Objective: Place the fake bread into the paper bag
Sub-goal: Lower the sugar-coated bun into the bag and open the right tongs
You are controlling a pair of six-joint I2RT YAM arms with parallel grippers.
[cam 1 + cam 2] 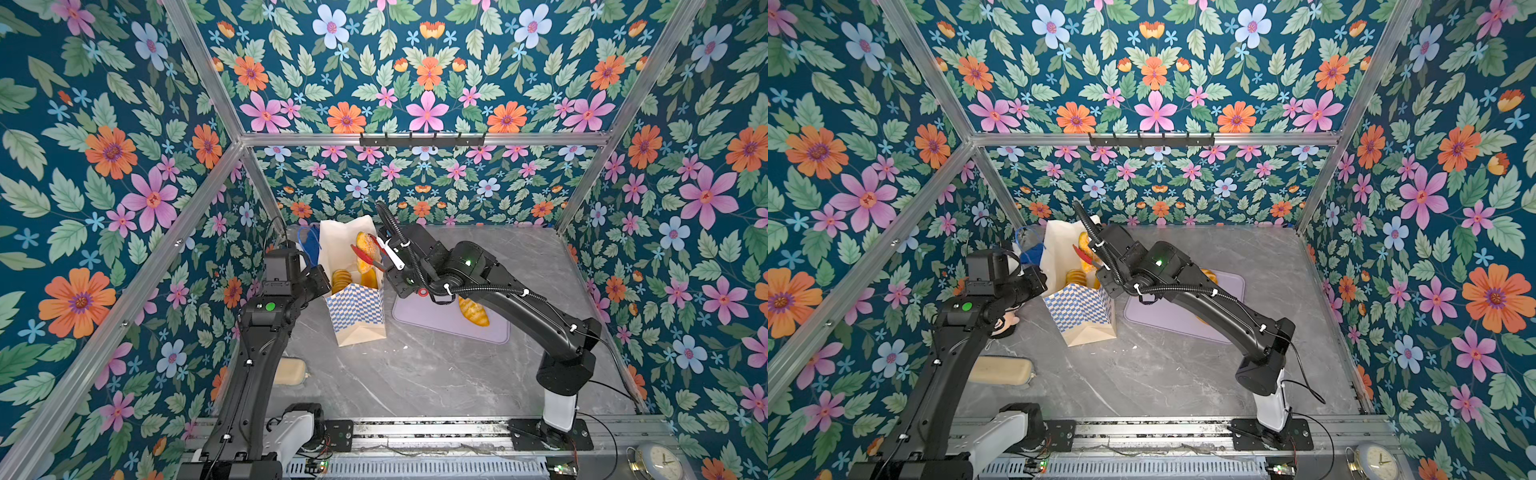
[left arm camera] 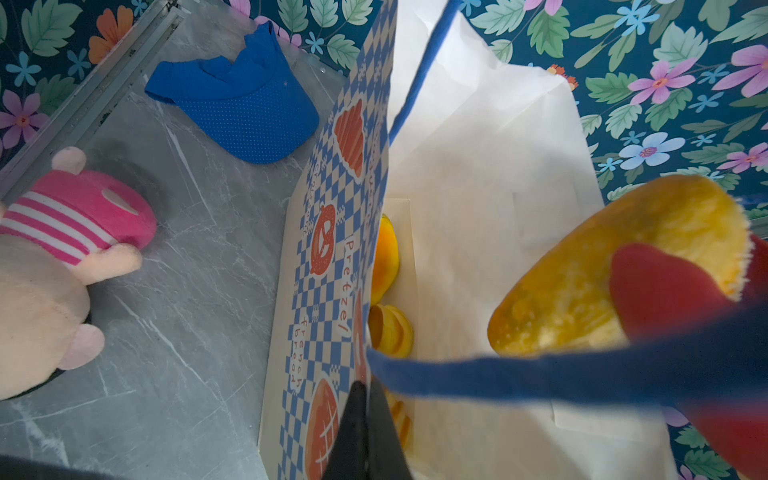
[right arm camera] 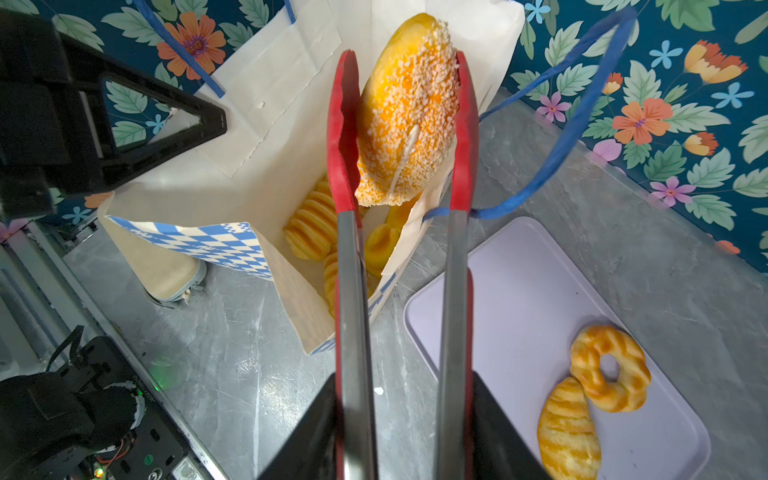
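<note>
**A:** While that golden, sugar-crusted bun (image 3: 409,112) sits between red tongs (image 3: 351,270) at the mouth of the paper bag (image 3: 216,241), near the back edge of the table (image 1: 415,374), who's gripping?
**B:** lol, right gripper (image 3: 405,415) squeezes the tongs, left gripper (image 2: 361,419) pinches the bag rim.

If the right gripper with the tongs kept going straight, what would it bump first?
The right gripper's tongs point into the bag; past the bun they hold, they'd probably hit its far inside wall first. Depth is hard to judge.

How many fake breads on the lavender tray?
2: a twisted ring and a striped loaf, touching, at one end of the tray. The tray runs partly out of frame, so more may be hidden.
</note>
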